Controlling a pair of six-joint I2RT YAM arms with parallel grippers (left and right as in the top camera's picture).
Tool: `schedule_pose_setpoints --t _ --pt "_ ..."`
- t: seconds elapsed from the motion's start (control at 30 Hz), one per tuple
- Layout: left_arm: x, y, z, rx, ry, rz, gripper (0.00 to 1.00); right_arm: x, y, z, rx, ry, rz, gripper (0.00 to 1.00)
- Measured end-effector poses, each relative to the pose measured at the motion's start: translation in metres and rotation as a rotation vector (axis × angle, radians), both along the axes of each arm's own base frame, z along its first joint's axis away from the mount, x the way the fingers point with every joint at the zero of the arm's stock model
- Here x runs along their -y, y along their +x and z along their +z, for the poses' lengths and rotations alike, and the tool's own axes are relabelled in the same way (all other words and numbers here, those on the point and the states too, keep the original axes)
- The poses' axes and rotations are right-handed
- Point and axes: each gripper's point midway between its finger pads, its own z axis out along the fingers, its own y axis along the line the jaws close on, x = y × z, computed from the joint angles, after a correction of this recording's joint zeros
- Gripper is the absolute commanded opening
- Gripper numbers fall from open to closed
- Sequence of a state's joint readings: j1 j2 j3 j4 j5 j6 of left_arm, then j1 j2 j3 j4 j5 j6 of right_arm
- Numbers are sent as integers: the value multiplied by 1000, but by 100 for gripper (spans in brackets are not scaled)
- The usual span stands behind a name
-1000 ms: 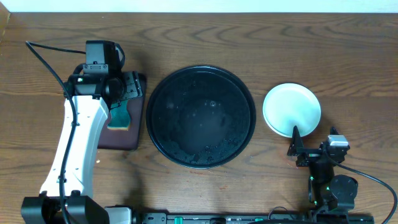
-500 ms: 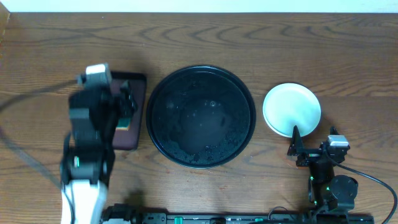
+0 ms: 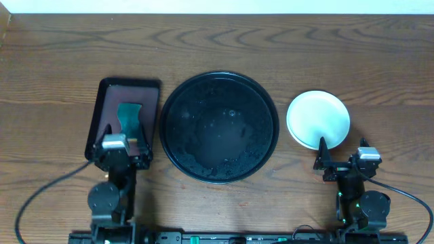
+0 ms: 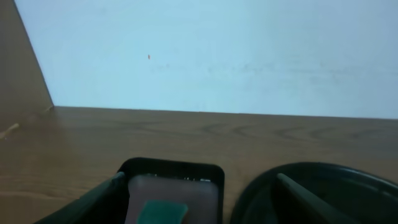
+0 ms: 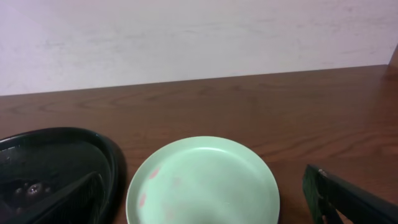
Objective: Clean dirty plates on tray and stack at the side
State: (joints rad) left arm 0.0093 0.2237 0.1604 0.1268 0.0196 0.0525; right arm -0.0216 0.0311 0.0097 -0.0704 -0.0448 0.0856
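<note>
The round black tray [image 3: 219,127] lies mid-table with only wet specks on it; its rim also shows in the wrist views [image 4: 323,180] [image 5: 56,155]. To its right, on the bare table, rests a pale mint plate [image 3: 318,119] with faint red smears near its left rim [image 5: 205,180]. I cannot tell if other plates lie under it. My right gripper [image 3: 342,156] [image 5: 211,208] stands open just in front of that plate, touching nothing. My left gripper [image 3: 124,150] [image 4: 196,205] is open and empty, raised over the near end of the brown tray.
A dark brown rectangular tray [image 3: 102,108] [image 4: 174,168] sits left of the black tray, with a green sponge [image 3: 129,116] [image 4: 161,213] lying on it. A pale wall runs behind the table's far edge.
My left arm has drawn back to the near end of the brown tray, leaving the sponge lying uncovered there. The right arm and the plate have not moved.
</note>
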Motion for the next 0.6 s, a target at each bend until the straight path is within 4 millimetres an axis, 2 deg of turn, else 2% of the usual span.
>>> schedule_pose_setpoints --t 0.23,0.4,0.6 --pt "0 -5 -37 -6 41 -1 73 0 0 0 0 0 0 99" --pt "0 -10 -65 -106 88 -8 73 0 0 0 1 0 0 99" --pt "1 -11 -60 -88 112 -12 73 0 0 0 0 0 0 99"
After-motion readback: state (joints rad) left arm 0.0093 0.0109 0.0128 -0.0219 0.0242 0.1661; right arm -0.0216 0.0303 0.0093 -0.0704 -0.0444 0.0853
